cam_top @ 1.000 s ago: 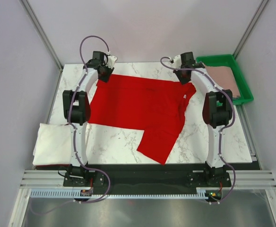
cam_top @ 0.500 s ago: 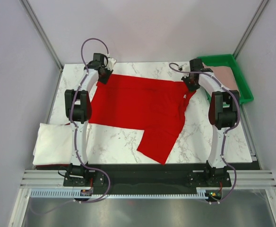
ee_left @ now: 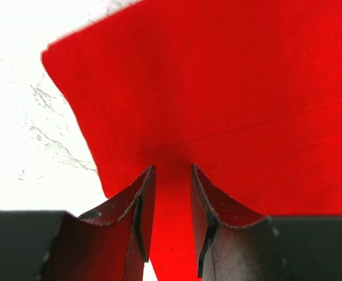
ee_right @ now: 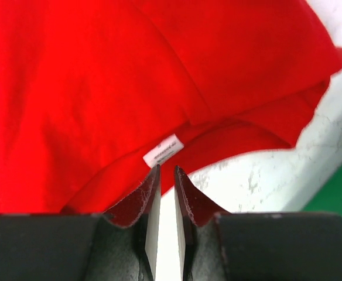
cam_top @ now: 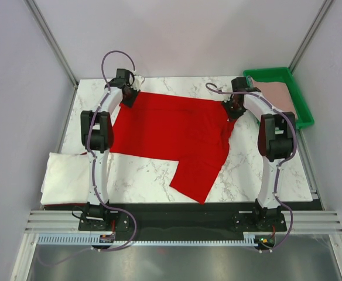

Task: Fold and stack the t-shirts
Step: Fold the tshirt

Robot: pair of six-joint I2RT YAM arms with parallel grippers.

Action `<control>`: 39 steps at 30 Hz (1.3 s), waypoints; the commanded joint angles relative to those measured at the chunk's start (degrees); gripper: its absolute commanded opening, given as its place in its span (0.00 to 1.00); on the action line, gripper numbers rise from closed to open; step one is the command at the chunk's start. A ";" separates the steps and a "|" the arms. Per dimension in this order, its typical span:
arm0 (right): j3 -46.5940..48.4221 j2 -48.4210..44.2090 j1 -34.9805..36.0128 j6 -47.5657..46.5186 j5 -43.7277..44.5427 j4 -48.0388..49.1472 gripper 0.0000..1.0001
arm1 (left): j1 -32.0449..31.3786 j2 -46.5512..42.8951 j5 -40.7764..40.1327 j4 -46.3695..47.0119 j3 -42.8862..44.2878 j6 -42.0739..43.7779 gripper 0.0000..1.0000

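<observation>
Left pincer [ee_left: 172,170] sits at 11 o'clock on the desk [cam_top: 142,175], over the far left corner of the red shirt [cam_top: 171,129]. In its wrist view red cloth fills the gap between the two dark fingers, but it is part open above the shirt, not gripping it, with a hem seam running across just ahead of the tips. Right pincer [ee_right: 166,168] is at 1 o'clock, at the shirt's right edge near the neck. Its fingers stand almost together with only a thin slit between them, pale desk shows through the slit, and no cloth is seen inside it. The white label [ee_right: 163,150] lies just beyond those fingertips, tilted, on a rumpled fold of red. From above, the red shirt is spread flat over the middle and far half of the desk, with one flap reaching down toward 6 o'clock and wrinkles bunched at its 3 o'clock side. A white shirt [cam_top: 65,178] lies folded at 8 o'clock, at the desk's left near corner, well apart from the red one. The pink shirt [cam_top: 276,96] rests inside the green tray [cam_top: 270,72] at 2 o'clock, just beside the right arm.
</observation>
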 commanded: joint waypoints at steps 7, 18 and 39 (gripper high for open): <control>0.18 2.97 -0.30 -2.66 3.92 -0.27 0.21 | 0.15 -4.08 0.39 0.32 -2.29 0.82 0.36; 1.31 1.39 -2.68 -4.68 7.87 0.26 0.21 | 0.24 -3.03 -0.13 0.41 -0.62 1.26 0.36; 18.89 8.57 -2.94 -4.51 6.82 1.14 0.24 | 0.07 1.63 -3.65 1.90 6.05 4.43 0.36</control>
